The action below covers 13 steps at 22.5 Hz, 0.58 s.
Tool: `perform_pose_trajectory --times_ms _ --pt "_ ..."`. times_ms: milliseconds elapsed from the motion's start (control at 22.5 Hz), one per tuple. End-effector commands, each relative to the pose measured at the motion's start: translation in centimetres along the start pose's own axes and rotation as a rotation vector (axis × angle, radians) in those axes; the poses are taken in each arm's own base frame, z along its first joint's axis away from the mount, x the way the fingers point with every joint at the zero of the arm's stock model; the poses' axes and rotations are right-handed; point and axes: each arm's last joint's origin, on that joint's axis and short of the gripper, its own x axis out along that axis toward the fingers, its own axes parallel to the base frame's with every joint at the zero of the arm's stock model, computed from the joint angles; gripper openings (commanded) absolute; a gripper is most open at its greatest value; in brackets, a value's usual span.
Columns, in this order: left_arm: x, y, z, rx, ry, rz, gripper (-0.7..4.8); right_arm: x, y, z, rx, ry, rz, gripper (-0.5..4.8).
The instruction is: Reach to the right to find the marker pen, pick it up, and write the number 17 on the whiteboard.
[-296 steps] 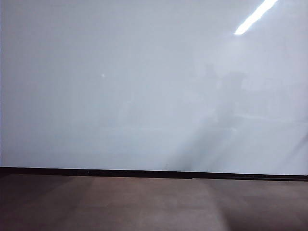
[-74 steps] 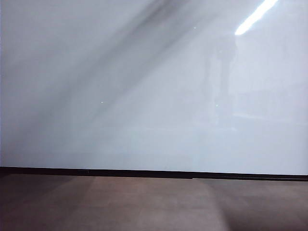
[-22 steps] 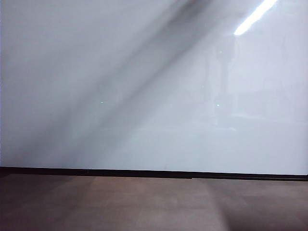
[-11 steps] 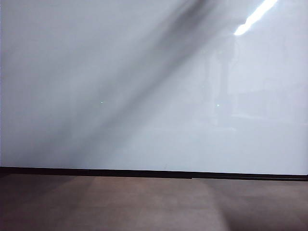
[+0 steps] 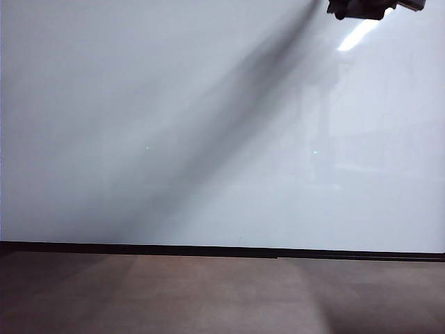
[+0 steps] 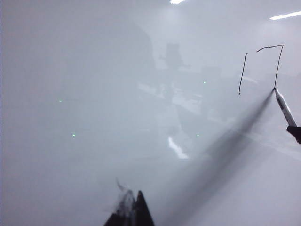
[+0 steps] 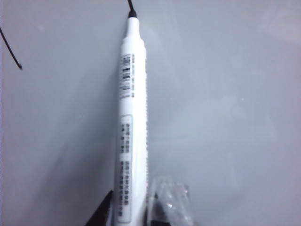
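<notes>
now right gripper (image 7: 134, 212) presses marker pen (image 7: 130, 122) to whiteboard (image 5: 139, 125) (left gripper (image 6: 131, 214) idle).

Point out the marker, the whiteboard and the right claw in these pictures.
marker (image 7: 132, 122): right wrist view, middle of its white barrel.
whiteboard (image 5: 139, 83): exterior view, bare glossy panel.
right claw (image 7: 139, 207): right wrist view, between its tips, shut on the marker.

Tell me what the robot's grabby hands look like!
The left gripper ends in dark, pointed jaws that narrow to a tip. The right gripper has dark jaws too, one wrapped in crinkly clear plastic. In the exterior view it is just a black lump.
</notes>
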Motion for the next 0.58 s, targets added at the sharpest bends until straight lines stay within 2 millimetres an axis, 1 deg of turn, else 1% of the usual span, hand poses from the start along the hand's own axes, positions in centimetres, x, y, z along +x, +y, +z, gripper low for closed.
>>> perform_pose_trajectory --times_ms 45,401,579 --pt "0.0 0.0 0.3 0.004 -0.019 0.000 -0.05 0.0 -0.2 -0.4 0.010 0.016 -0.011 -0.06" --pt "0.0 0.0 0.3 0.004 -0.019 0.000 -0.05 -0.1 -0.2 -0.5 0.009 0.026 0.005 -0.06" --pt "0.0 0.0 0.3 0.004 -0.019 0.000 -0.05 -0.9 0.1 0.7 0.013 -0.008 0.020 -0.06"
